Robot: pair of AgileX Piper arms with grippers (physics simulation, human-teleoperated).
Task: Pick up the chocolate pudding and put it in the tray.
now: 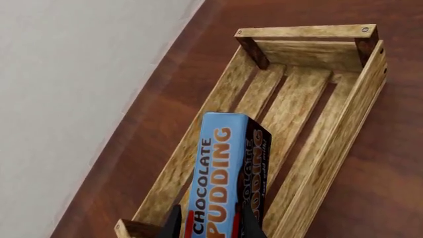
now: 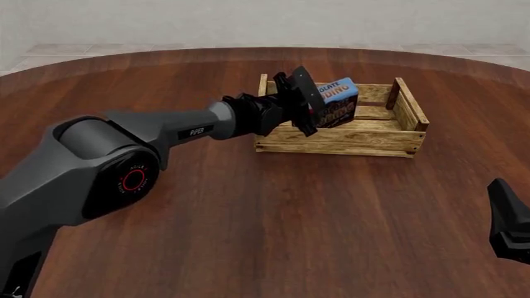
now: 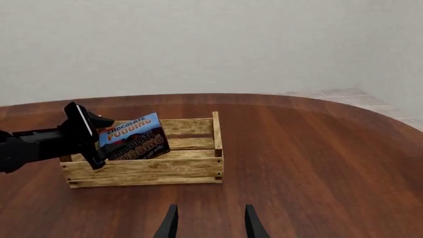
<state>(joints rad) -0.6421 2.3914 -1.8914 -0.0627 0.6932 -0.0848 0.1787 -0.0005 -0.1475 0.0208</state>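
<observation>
Left gripper (image 2: 308,107): it is clamping the chocolate pudding (image 2: 334,103) by one short end, its two dark fingers (image 1: 173,225) pressing on opposite sides of the box; gripping the end is leaving the rest of the box free to go down into the tray (image 2: 411,113) first.

Pudding's place: it is hanging in the air over the tray's interior, toward the tray's left end, above the slatted floor and not touching it as far as the views show.

Why held so: the box is lying along the tray's long axis, which should be letting it settle between the side walls on release.

Pudding's look: a small rectangular box, light blue top band, orange "CHOCOLATE PUDDING" lettering, dark brown side, red at the gripped corner.

Right gripper (image 3: 208,220): it is idling with jaws apart and nothing between them, well away from the tray on the near side, likely so as not to be crowding the drop.
</observation>
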